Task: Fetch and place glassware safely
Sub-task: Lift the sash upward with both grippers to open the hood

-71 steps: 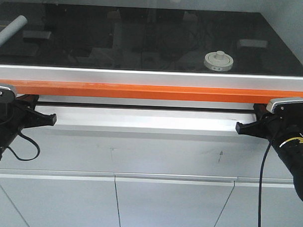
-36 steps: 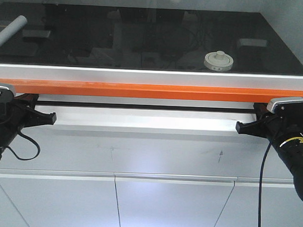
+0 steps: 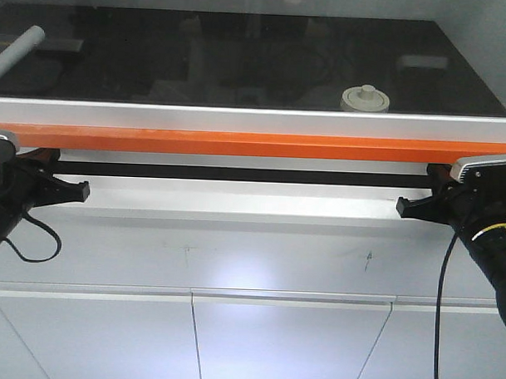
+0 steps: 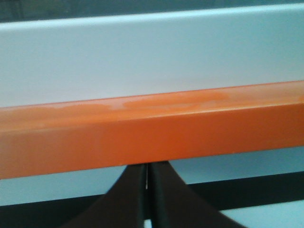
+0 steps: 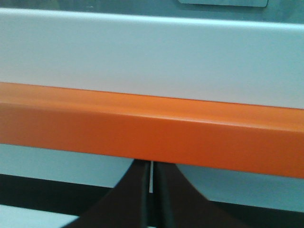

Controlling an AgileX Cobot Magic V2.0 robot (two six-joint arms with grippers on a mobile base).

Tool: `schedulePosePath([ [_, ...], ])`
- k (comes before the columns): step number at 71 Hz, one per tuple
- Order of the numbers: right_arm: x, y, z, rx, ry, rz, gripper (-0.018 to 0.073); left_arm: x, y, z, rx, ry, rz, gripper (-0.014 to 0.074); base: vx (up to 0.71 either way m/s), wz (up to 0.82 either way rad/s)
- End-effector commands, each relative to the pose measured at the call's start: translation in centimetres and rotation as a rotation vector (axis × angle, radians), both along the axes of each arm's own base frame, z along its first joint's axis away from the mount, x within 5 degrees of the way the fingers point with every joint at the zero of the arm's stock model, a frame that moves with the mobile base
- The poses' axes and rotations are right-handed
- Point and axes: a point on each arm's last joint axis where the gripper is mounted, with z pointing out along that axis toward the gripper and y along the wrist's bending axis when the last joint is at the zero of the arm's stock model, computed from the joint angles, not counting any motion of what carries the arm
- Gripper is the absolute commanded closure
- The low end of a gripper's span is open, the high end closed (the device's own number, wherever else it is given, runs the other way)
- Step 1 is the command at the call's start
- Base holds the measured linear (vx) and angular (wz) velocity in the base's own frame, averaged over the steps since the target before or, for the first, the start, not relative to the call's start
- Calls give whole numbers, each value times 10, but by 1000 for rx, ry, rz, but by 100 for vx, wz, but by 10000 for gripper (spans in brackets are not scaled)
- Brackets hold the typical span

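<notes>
Under the long orange bar [image 3: 254, 145], black left fingers [image 3: 77, 189] and black right fingers [image 3: 406, 208] sit pressed together, gripping nothing; beyond it, the squat clear glass jar with off-white knobbed lid [image 3: 365, 99] stands right of centre on the glossy black counter [image 3: 157, 70].

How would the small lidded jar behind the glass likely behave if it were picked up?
Of the jar, only the off-white lid shows above the frame. The lid looks merely set on, with a knob; it might slip off if tilted. It looks wide and low, so the jar probably stands steady, though being round it could roll if knocked over.
</notes>
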Motion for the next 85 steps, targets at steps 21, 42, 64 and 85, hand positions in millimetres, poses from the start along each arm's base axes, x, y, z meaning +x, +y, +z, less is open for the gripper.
schedulePosePath([
  [21,-2,1,50,0,-248,9,563,-8,-2,66,-25,-328,-11,603,0,0],
  [42,5,0,67,-2,-278,7,563,-5,-3,85,-14,-344,-15,603,0,0],
  [64,7,0,85,14,-316,7,563,-4,-4,108,2,-379,-25,603,0,0],
  [85,6,-1,109,3,-352,1,563,-6,-3,133,6,-419,-20,603,0,0],
])
